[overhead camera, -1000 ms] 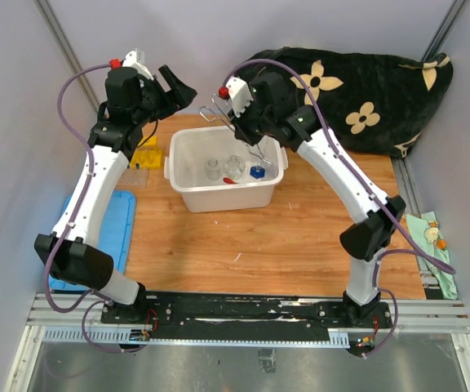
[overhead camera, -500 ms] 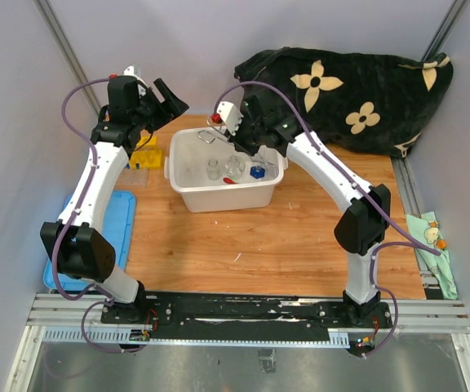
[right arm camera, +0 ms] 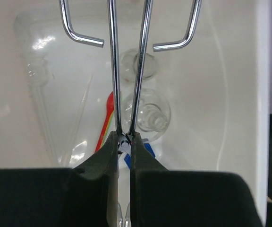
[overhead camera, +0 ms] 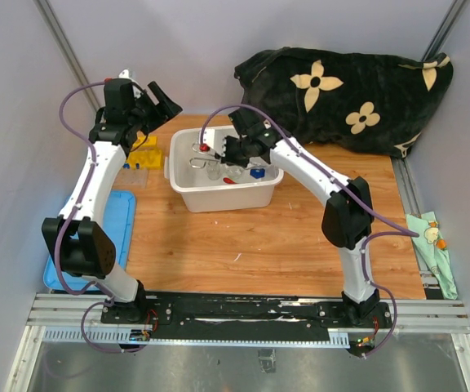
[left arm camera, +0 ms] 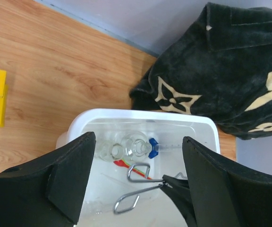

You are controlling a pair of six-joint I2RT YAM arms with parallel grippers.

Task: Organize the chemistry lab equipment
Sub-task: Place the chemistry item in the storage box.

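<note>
- The metal tweezers (right arm camera: 111, 71) are pinched between the fingers (right arm camera: 105, 153) of the right gripper (right arm camera: 124, 138); its jaws are closed almost together on the tool at the point where the two wire arms meet, and the bent loop ends point away from the claw
- The tweezers hang within the mouth of the white bin (overhead camera: 219, 200), over its left half in the top view; whether they touch the bottom cannot be told
- On the bin floor beneath them are a small clear glass beaker (right arm camera: 144, 64), a flask (right arm camera: 150, 113) just beside it, a thin red-orange tool (right arm camera: 106, 118) and a blue-based glass piece (right arm camera: 148, 149)
- The left gripper (left arm camera: 136, 142) hovers with its jaws spread wide and nothing between them, above and beyond the bin's far left corner
- The yellow holed tube rack (overhead camera: 144, 153) stands on the wooden table (overhead camera: 300, 245) just left of the bin
- A blue lid (overhead camera: 108, 229) lies flat further left, nearer the arm bases
- The black flower-patterned blanket (overhead camera: 357, 90) is heaped at the far right
</note>
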